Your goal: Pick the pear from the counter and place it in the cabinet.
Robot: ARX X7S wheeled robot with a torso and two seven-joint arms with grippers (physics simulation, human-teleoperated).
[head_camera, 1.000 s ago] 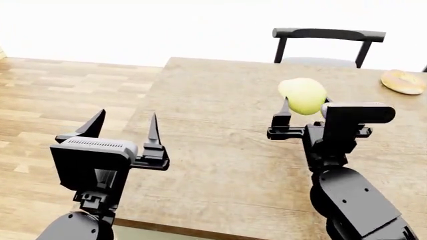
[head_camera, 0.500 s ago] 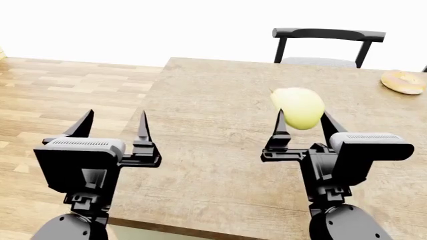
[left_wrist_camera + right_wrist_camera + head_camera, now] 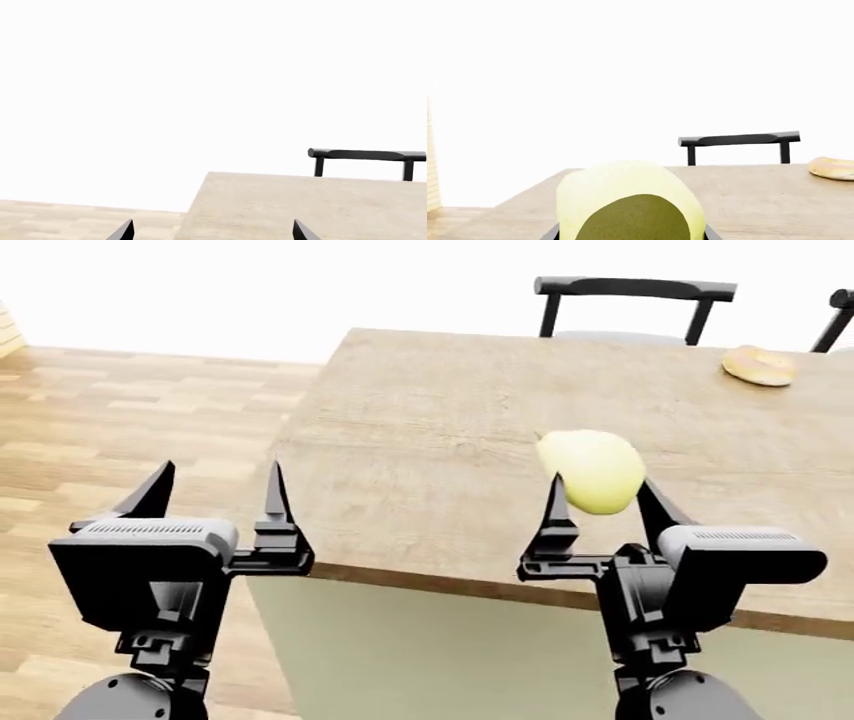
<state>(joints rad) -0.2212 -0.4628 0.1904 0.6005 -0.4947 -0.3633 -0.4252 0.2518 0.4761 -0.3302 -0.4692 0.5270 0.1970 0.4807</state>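
Observation:
The pale yellow pear (image 3: 594,471) sits between the fingers of my right gripper (image 3: 605,492), which is shut on it and holds it above the near edge of the counter (image 3: 414,440). In the right wrist view the pear (image 3: 627,197) fills the space between the fingertips. My left gripper (image 3: 214,490) is open and empty, to the left of the counter's near corner, over the floor. In the left wrist view its fingertips (image 3: 124,231) show far apart at the picture's edge. The cabinet is almost out of view.
A flat orange-yellow round thing (image 3: 759,366) lies at the counter's far right. A black chair (image 3: 627,302) stands behind the counter, and part of another (image 3: 838,315) is at the right edge. The counter's sage-green side (image 3: 427,650) faces me. Wood floor (image 3: 120,430) lies on the left.
The view has drawn back and down from the counter: its front edge and green side now show. My right gripper sits lower in the picture. The pear stays in my right gripper.

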